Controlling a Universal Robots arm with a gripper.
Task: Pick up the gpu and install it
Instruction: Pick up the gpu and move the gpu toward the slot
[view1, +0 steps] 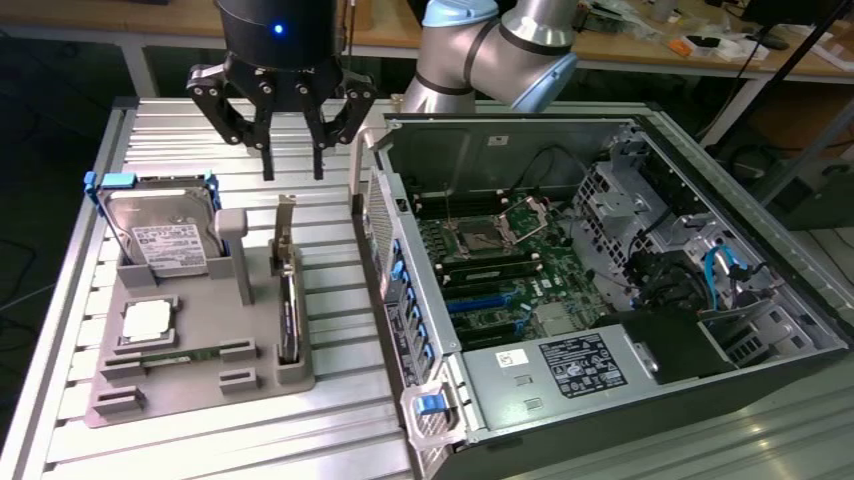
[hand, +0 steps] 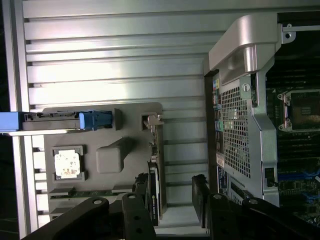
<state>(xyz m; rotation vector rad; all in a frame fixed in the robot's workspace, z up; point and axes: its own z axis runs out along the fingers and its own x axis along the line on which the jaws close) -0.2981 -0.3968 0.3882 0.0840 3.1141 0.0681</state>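
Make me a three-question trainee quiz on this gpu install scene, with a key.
1. True or false: the gpu is already seated in the computer case.
2. Pick one. The tool is: A) shut on the gpu; B) open above the gray holder, holding nothing; C) down inside the computer case.
3. Fill in: on the gray holder, the square chip lies toward the exterior view's ____ of the gpu.

Key: 1 false, it stands on edge in the gray holder; 2 B; 3 left.
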